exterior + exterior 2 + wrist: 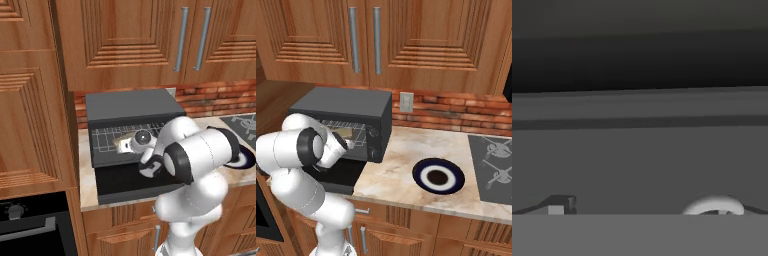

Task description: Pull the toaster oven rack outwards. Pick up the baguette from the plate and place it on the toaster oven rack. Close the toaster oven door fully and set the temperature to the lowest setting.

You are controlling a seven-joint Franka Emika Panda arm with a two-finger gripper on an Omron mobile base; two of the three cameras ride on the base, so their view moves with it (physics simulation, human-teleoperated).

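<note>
The baguette (126, 141) lies on the rack (107, 137) inside the toaster oven (131, 107), and the plate (455, 172), to the right on the counter (406, 155), is bare. We judge the loaf light and crusty, needing no more handling. What we take hold of next is the toaster oven door (125, 182), lying open and flat toward us: a stiff, hinged panel, smooth and likely slippery, best lifted from under its near edge and pushed up.

Our gripper (145, 167) hangs low over the door, just in front of the cavity; its tips are hard to make out, but the jaws seem spread wide with nothing between them.

The arm's own elbow crowds the door's swing, so we would clear it first. The control strip (374, 140) sits to the right of the cavity; the stovetop (491, 162) is well apart.
</note>
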